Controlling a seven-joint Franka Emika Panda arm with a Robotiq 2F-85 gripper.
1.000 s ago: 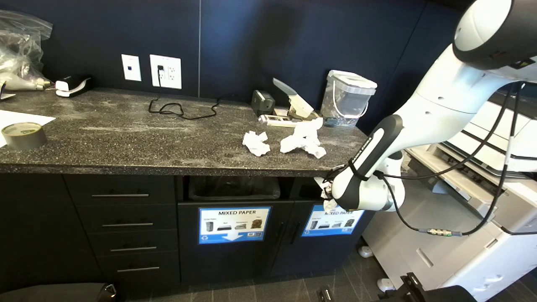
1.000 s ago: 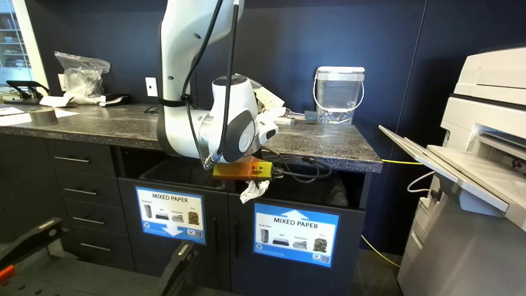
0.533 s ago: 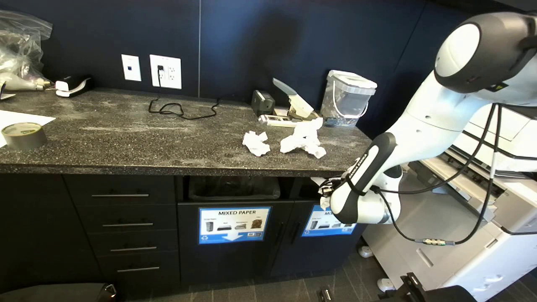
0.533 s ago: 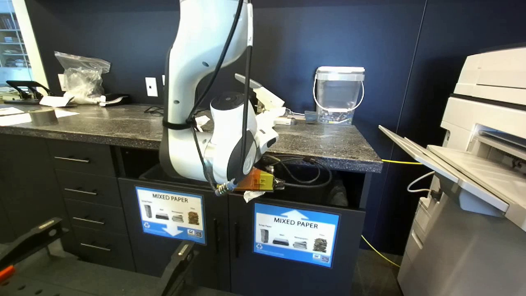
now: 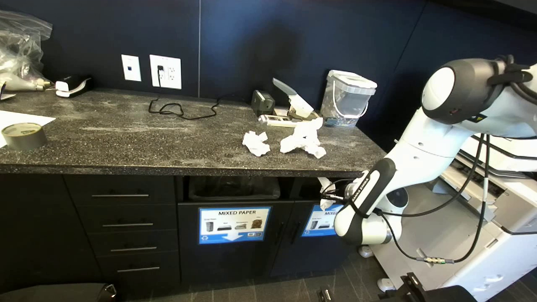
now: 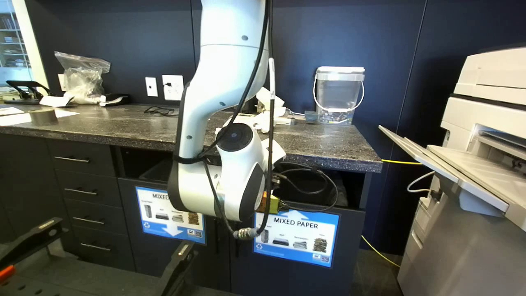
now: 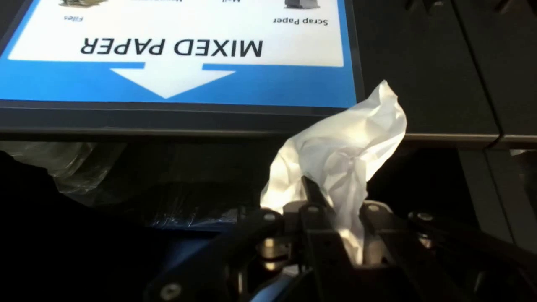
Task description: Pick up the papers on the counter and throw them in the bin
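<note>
My gripper [image 7: 342, 203] is shut on a crumpled white paper [image 7: 340, 151], which sticks out beyond the fingers. In an exterior view the held paper [image 5: 325, 204] shows at the right bin opening, just under the edge of the counter [image 5: 168, 142]. A small paper wad [image 5: 256, 143] and a larger clump of paper [image 5: 304, 140] lie on the counter. The right bin's opening [image 6: 312, 191] is above a "MIXED PAPER" door. A clear liner [image 7: 84, 167] shows inside it in the wrist view. In an exterior view the arm hides the fingers and the held paper.
A left bin [image 5: 235, 195] sits in the neighbouring opening. A clear bucket [image 5: 348, 98] and a stapler [image 5: 295, 102] stand at the counter's back. A tape roll [image 5: 24, 136] lies at the far left. A large printer [image 6: 472, 185] stands beside the counter's right end.
The arm has lowered and its wrist has tipped, so the gripper points more into the right bin opening. The paper has stayed in the gripper. The papers on the counter have not moved.
</note>
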